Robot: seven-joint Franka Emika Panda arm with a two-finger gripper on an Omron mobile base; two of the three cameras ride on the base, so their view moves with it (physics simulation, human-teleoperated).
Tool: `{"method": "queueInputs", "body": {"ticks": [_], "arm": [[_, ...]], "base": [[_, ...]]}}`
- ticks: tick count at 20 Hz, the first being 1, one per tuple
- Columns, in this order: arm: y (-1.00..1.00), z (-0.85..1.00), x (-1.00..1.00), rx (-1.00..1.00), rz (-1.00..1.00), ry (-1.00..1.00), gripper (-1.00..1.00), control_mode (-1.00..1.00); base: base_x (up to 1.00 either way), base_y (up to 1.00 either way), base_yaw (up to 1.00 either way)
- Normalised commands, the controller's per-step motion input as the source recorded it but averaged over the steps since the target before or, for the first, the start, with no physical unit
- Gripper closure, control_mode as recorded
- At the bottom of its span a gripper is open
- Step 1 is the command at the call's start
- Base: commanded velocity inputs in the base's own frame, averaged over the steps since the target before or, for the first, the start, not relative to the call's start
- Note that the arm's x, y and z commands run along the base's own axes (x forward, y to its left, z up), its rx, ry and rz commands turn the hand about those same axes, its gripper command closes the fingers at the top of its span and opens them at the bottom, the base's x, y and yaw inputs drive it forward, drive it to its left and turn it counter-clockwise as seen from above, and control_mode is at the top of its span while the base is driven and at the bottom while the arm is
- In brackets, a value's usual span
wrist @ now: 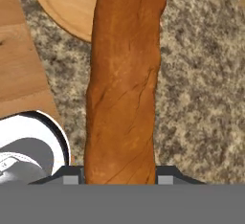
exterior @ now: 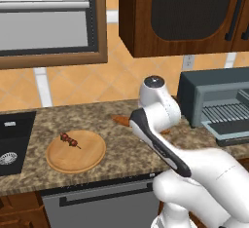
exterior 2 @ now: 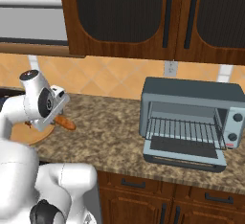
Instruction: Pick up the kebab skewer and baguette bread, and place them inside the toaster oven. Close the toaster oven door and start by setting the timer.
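Note:
The baguette bread (wrist: pixel 122 84), a long orange-brown loaf, runs up the middle of the hand view from between my fingertips. My gripper (wrist: pixel 119 176) is shut on it, both tips pressed to its sides. One tapered end (exterior: pixel 121 120) pokes out left of my wrist, and the other (exterior 2: pixel 65 123) shows beside the hand in the right base view. The kebab skewer (exterior: pixel 70 140) lies on the round wooden plate (exterior: pixel 82 160) to the left. At the right stands the toaster oven (exterior 2: pixel 191 94), with its door (exterior 2: pixel 184 156) folded down open and the wire rack (exterior 2: pixel 184 131) bare.
A black sink (exterior: pixel 12 144) is set into the granite counter (exterior 2: pixel 115 137) at the far left. Dark wooden wall cabinets (exterior 2: pixel 143 12) hang above the oven. Two knobs (exterior 2: pixel 235 118) sit on the oven's right side. A wall outlet (exterior 2: pixel 170 68) is behind it.

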Motion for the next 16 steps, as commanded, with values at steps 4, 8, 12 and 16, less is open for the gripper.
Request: {"method": "queueInputs", "body": {"ticks": [4,8,12,16], "arm": [[-1.00,0.52,-0.38,0.00,0.18,-0.08,1.00,-1.00],[-1.00,0.39,-0.08,0.00,0.12,0.00,1.00,-1.00],[-1.00,0.38,0.00,0.00,0.06,0.00,1.00,-1.00],[-1.00,0.32,0.03,0.00,0.00,0.00,1.00,-1.00]], "base": [[0.00,0.00,0.00],[0.00,0.00,0.00],[0.00,0.00,0.00],[0.00,0.00,0.00]]}}
